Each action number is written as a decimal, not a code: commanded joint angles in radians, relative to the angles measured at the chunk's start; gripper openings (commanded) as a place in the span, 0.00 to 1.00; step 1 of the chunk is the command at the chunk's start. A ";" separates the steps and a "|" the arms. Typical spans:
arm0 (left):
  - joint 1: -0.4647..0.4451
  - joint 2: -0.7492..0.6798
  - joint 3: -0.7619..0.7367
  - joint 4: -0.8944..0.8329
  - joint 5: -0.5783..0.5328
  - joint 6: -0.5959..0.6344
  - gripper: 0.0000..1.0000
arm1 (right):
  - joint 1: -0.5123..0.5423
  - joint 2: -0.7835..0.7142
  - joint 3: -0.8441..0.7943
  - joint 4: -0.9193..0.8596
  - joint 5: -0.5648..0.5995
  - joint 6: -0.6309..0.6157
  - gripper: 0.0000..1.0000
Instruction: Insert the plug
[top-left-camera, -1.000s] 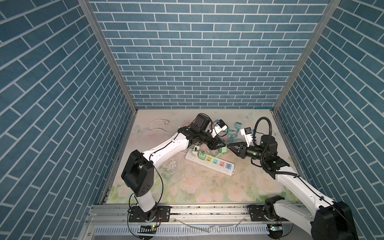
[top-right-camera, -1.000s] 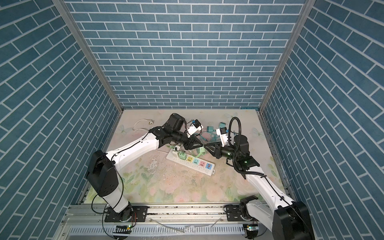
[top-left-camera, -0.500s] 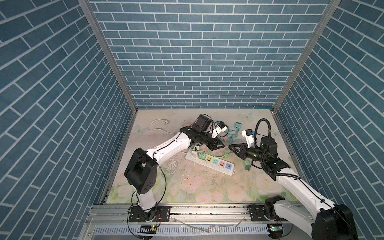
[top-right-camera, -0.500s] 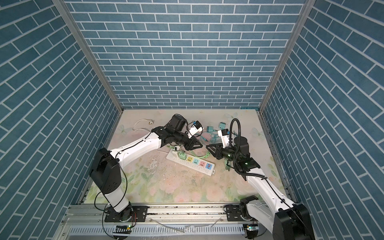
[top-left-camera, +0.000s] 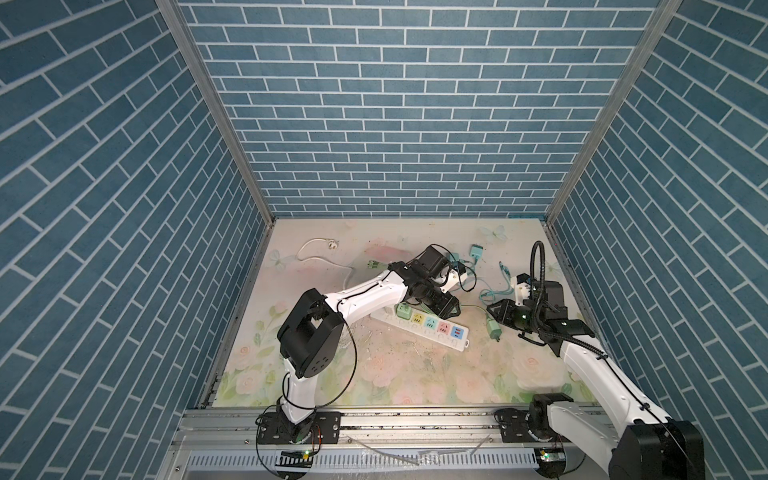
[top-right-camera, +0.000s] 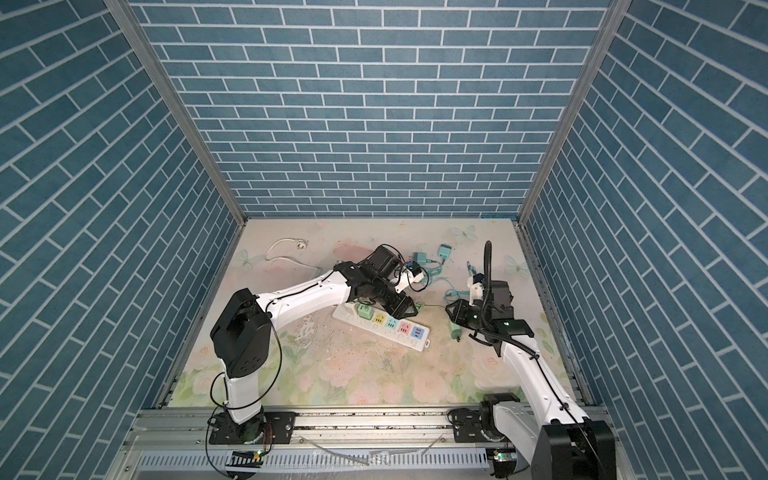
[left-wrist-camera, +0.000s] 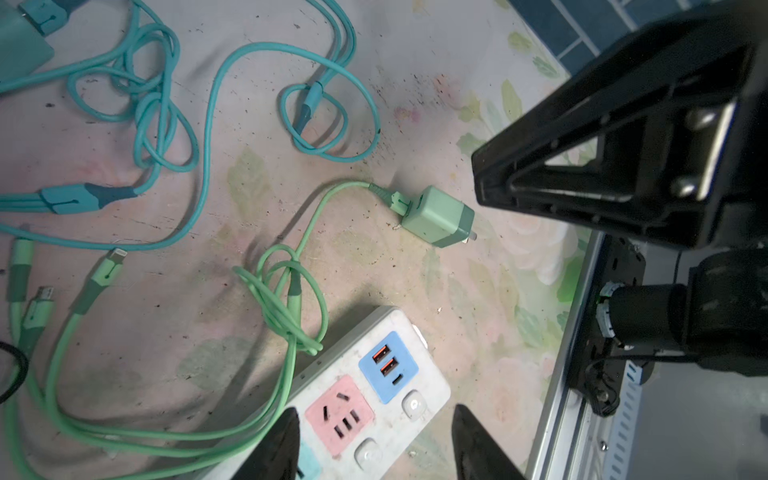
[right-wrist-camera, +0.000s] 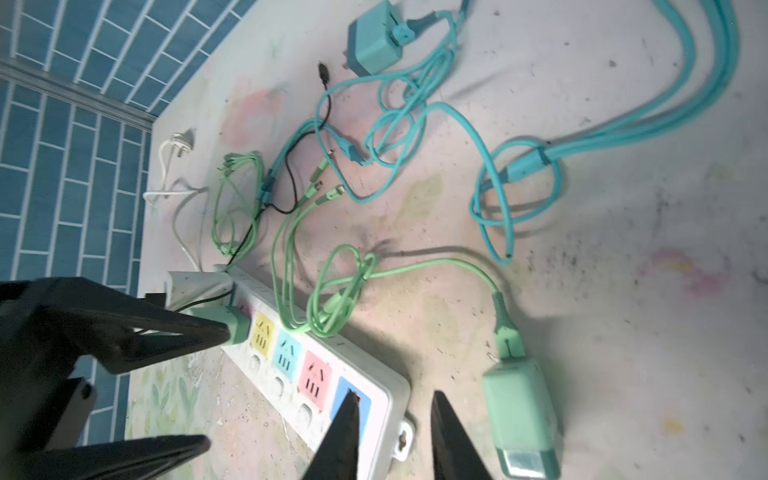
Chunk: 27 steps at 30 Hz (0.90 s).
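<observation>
Loose green charger plug lies flat on the table, right of the power strip. It is just beside the right gripper, outside its narrowly parted, empty fingers. Left gripper stands open above the strip. Of the wrist views, only the right shows a second green plug seated in the second socket from the left.

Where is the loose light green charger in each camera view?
Top view: charger on the table, just right of the power strip.
Top view: charger at the same spot, right of the power strip.
Left wrist: charger beyond the power strip's end, cable attached.
Right wrist: charger beside the power strip's end.
Shared landmark: the blue socket.
</observation>
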 joint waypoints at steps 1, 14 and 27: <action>-0.011 0.010 -0.014 0.080 -0.020 -0.184 0.57 | -0.001 -0.049 0.051 -0.126 0.144 0.022 0.32; -0.186 0.230 0.217 -0.043 -0.257 -0.459 0.64 | -0.046 -0.062 0.059 -0.187 0.346 0.035 0.37; -0.273 0.404 0.454 -0.140 -0.349 -0.577 0.63 | -0.234 -0.101 0.051 -0.175 0.194 -0.033 0.37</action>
